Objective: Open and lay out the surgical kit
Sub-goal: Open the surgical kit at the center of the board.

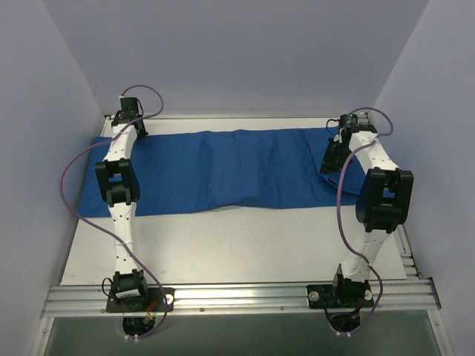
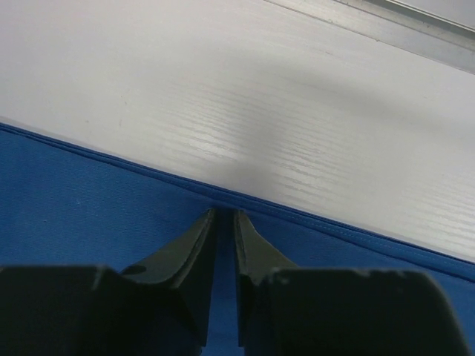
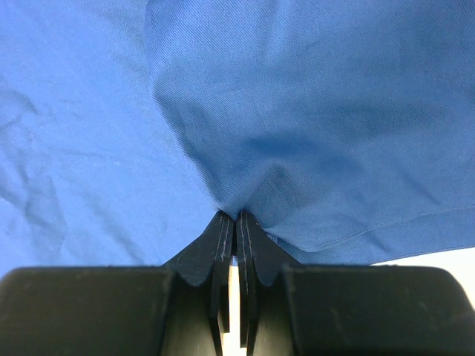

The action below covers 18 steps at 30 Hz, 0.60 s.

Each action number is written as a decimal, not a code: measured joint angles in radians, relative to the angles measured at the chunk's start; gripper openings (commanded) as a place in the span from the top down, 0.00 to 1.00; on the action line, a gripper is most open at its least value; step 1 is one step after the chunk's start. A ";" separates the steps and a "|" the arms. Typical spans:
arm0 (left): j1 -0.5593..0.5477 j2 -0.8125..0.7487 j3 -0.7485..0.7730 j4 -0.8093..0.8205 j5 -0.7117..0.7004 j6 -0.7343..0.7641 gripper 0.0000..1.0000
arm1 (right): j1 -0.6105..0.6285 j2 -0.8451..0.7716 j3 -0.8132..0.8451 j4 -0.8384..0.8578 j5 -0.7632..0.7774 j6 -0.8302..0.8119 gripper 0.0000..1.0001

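The surgical kit shows as a royal-blue cloth (image 1: 223, 170) spread in a long wrinkled strip across the back of the table. My left gripper (image 1: 133, 132) is at the cloth's far left corner. In the left wrist view its tips (image 2: 225, 213) rest on the cloth (image 2: 74, 200) right at the stitched hem, open by a narrow gap with blue showing between the jaws. My right gripper (image 1: 326, 165) is at the cloth's right end. In the right wrist view it (image 3: 235, 215) is shut on a pinched fold of the cloth (image 3: 297, 96), which puckers up from the tips.
The white table top (image 1: 245, 245) runs from the cloth to the near rail (image 1: 237, 297). Pale walls close in at the left, back and right. A metal strip (image 2: 401, 30) runs along the table edge beyond the hem.
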 measured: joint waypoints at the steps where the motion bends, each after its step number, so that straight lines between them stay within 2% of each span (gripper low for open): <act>1: 0.000 0.000 0.000 0.000 0.000 -0.002 0.82 | 0.000 0.000 0.000 0.000 0.000 0.000 1.00; 4: 0.000 0.000 0.000 -0.002 0.000 -0.008 0.90 | 0.000 0.000 0.000 0.000 -0.001 0.000 1.00; 5: 0.000 0.000 0.000 -0.003 0.001 -0.010 0.97 | 0.001 0.000 0.000 0.000 -0.001 0.000 1.00; 16: 0.006 0.000 0.000 -0.010 0.016 -0.035 0.98 | 0.008 0.000 0.024 0.000 -0.004 0.003 1.00; 17: 0.007 0.000 0.000 -0.010 0.019 -0.038 0.93 | 0.010 0.000 0.026 0.000 -0.004 0.003 1.00; 18: 0.008 -0.002 0.000 -0.010 0.028 -0.042 0.79 | 0.011 0.000 0.027 0.000 -0.004 0.003 1.00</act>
